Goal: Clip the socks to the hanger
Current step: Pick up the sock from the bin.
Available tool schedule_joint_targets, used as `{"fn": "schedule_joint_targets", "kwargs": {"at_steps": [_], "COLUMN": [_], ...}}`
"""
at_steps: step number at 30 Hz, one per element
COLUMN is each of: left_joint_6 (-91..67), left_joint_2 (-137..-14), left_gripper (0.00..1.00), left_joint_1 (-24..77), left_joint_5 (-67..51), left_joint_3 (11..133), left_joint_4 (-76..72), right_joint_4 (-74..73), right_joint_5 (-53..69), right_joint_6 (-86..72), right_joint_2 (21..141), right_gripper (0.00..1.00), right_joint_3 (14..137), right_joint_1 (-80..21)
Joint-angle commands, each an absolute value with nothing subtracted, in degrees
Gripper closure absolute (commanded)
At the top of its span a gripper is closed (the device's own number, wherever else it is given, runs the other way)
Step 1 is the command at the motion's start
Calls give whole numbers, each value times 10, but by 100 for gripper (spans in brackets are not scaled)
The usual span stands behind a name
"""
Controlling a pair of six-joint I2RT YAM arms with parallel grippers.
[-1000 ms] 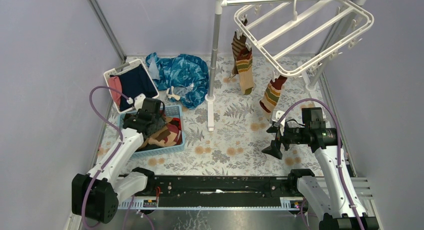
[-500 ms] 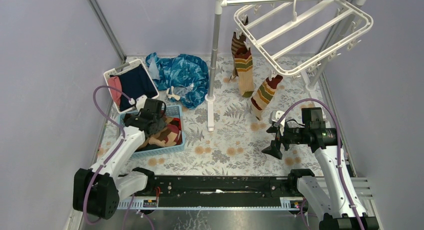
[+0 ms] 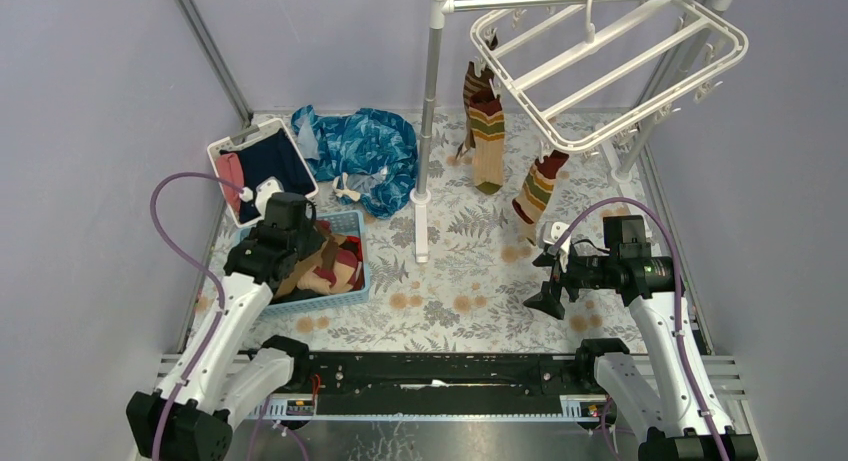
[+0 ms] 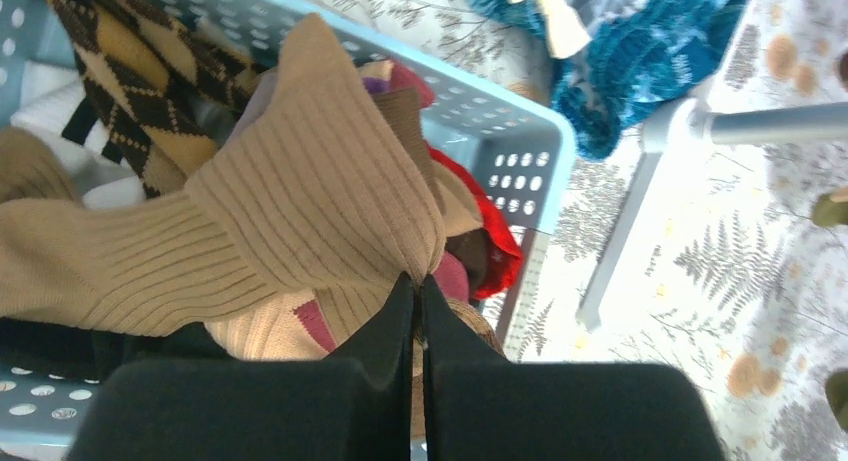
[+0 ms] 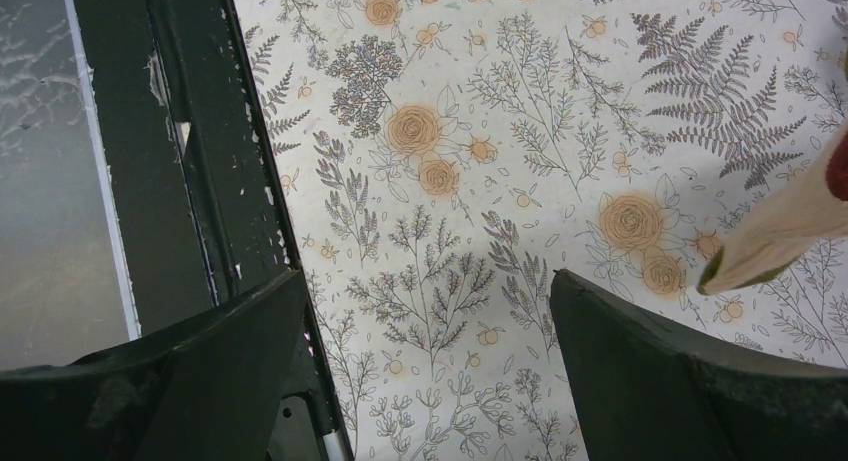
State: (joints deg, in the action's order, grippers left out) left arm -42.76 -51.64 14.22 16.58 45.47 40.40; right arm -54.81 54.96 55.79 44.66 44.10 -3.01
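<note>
A pile of socks fills the light blue basket (image 3: 352, 284) at the left. My left gripper (image 4: 418, 281) is shut on the ribbed cuff of a tan sock (image 4: 300, 201) and holds it just above the pile; from above, the left gripper (image 3: 298, 253) is over the basket. The white hanger (image 3: 610, 61) hangs at the upper right with three striped socks clipped to it, two socks (image 3: 487, 131) by the pole and another sock (image 3: 537, 189) lower right. My right gripper (image 3: 545, 281) stands open above the flowered cloth, nothing between its fingers (image 5: 640, 361). A sock's toe (image 5: 780, 231) shows at the right edge.
A blue patterned cloth (image 3: 360, 146) lies at the back. A white bin (image 3: 225, 146) with navy and pink clothes stands at the back left. The grey rack pole (image 3: 430, 111) rises mid-table from a white foot (image 3: 421, 221). A diamond-patterned sock (image 4: 110, 71) lies in the basket.
My left gripper has closed on the tan sock and the left arm has lifted a little. The lower hanging sock swung left and back. The right arm has not moved.
</note>
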Motion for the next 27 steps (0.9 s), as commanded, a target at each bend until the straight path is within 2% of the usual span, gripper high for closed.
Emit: {"fn": "schedule_joint_targets", "kwargs": {"at_steps": [1,5,11,14,21,27], "left_joint_6": [-387,-344,-294,-289,-326,-396], "left_joint_2": [-483,-429,-380,-381,-390,-414], "left_gripper": [100,100,100,100,100,100], "left_joint_1": [144,145,144,144,144,144], "left_joint_5": [106,76,159,142,-112,-305], "left_joint_3": [504,536,578,597,616,614], "left_joint_4": [413,396,386,380,318,244], "right_joint_4": [-559,-573,-579,-581,-622,-786], "right_joint_5": [559,571,580,583,621,699], "right_joint_6": [576,596,605,608,671,929], "right_joint_2": [445,446,445,444,445,442], "right_gripper": [0,0,0,0,0,0], "right_joint_3": [441,443,445,445,444,441], "right_joint_1": [-35,-35,-35,-34,-34,-34]}}
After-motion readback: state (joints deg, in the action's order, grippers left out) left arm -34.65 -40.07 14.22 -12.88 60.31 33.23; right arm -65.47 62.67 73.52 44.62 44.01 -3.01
